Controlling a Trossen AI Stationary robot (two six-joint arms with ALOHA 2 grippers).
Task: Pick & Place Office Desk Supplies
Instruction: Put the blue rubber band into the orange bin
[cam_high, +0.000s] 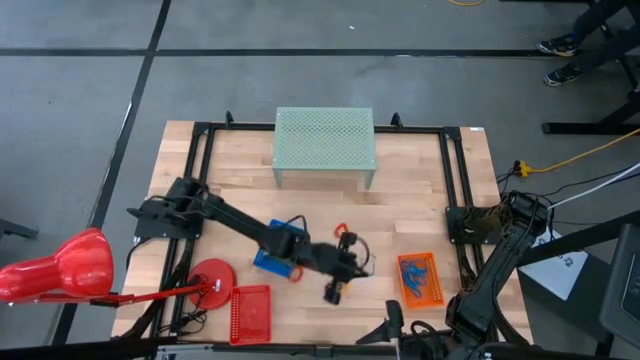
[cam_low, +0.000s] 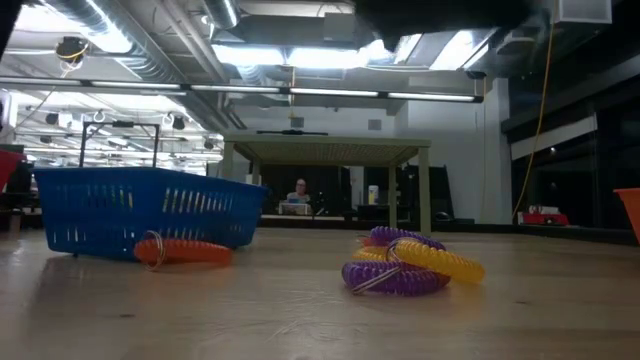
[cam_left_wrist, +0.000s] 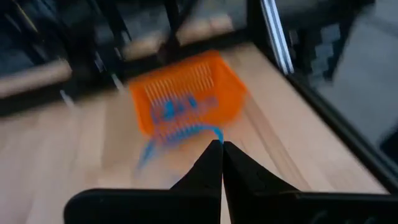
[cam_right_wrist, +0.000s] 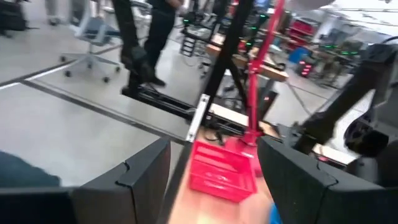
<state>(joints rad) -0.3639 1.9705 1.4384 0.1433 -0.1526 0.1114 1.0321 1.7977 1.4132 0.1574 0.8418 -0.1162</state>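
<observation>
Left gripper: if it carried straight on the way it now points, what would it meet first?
Most likely the orange tray: the shut left gripper aims at it, with a blue wire loop held in its fingertips.

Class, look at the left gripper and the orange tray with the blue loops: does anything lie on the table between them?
Nothing visible does. The left gripper, shut, points at the orange tray holding blue loops; one blue loop hangs from the gripper's fingertips, and only bare table lies between.
</observation>
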